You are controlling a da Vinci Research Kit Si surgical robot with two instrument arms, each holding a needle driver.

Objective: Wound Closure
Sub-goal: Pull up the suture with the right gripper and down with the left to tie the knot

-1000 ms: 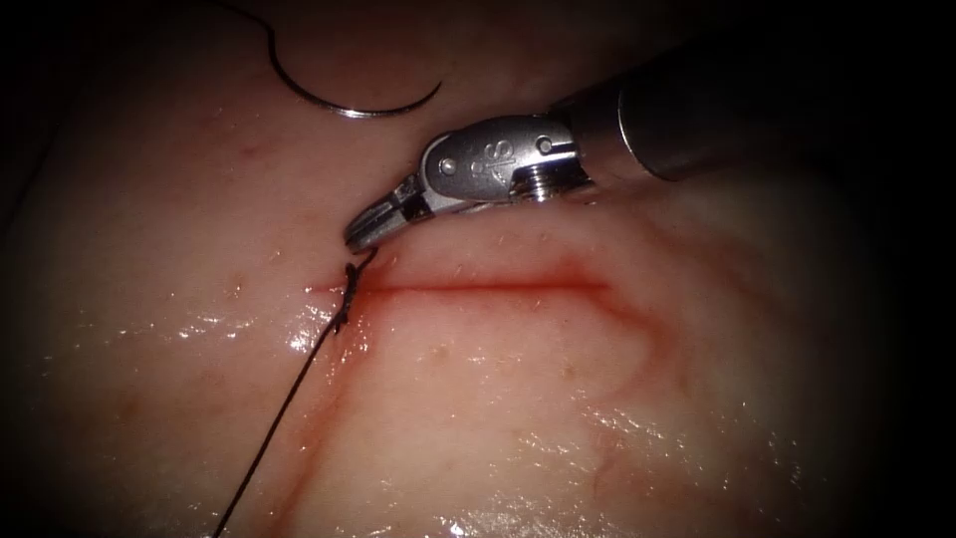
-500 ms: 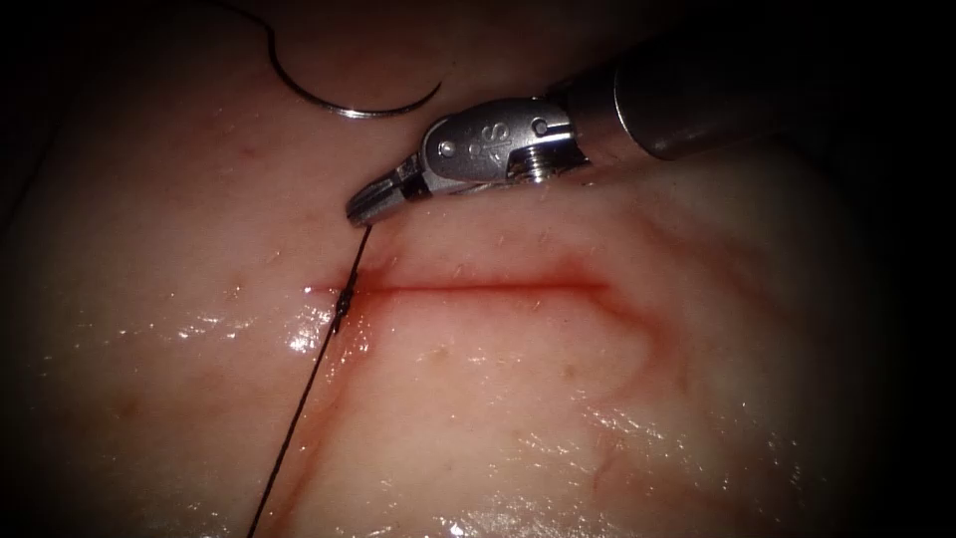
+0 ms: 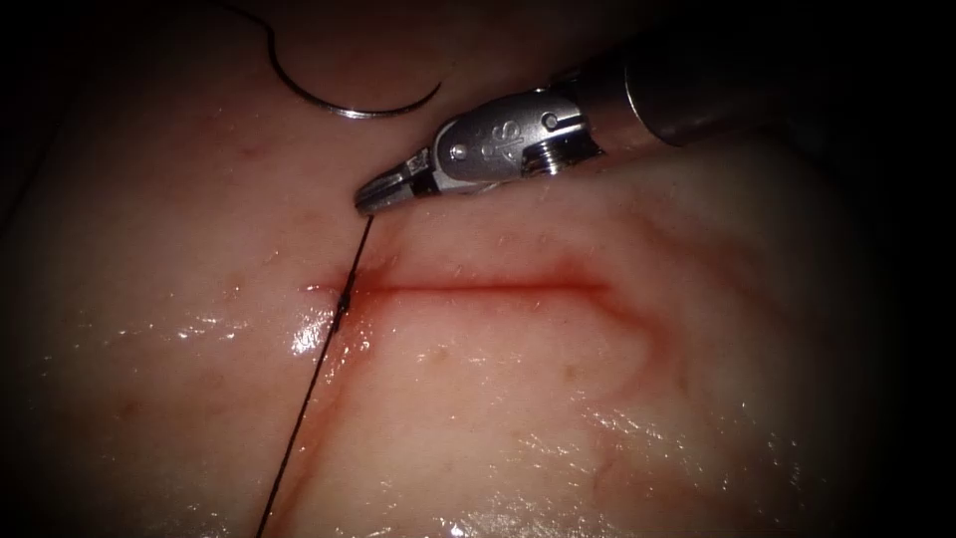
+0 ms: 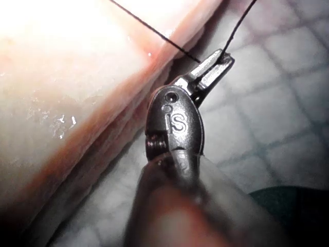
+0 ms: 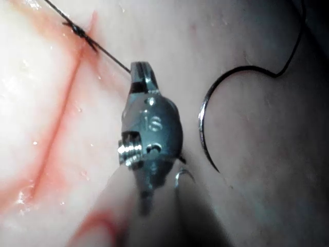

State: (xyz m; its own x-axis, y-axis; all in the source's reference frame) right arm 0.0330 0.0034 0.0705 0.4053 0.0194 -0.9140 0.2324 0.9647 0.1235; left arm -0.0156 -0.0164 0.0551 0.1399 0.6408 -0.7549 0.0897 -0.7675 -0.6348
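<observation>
The right tool (image 3: 366,202) has lifted, drawing the thread (image 3: 299,428) straight from the knot (image 3: 346,296) at the cut's (image 3: 478,288) left end, jaws clamped on it; needle (image 3: 349,105) lies free above; an even pull seems best

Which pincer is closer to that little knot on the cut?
Right. The right pincer grips the thread just beyond the knot; the left pincer holds thread out past the edge of the tissue. The needle lies loose.
</observation>
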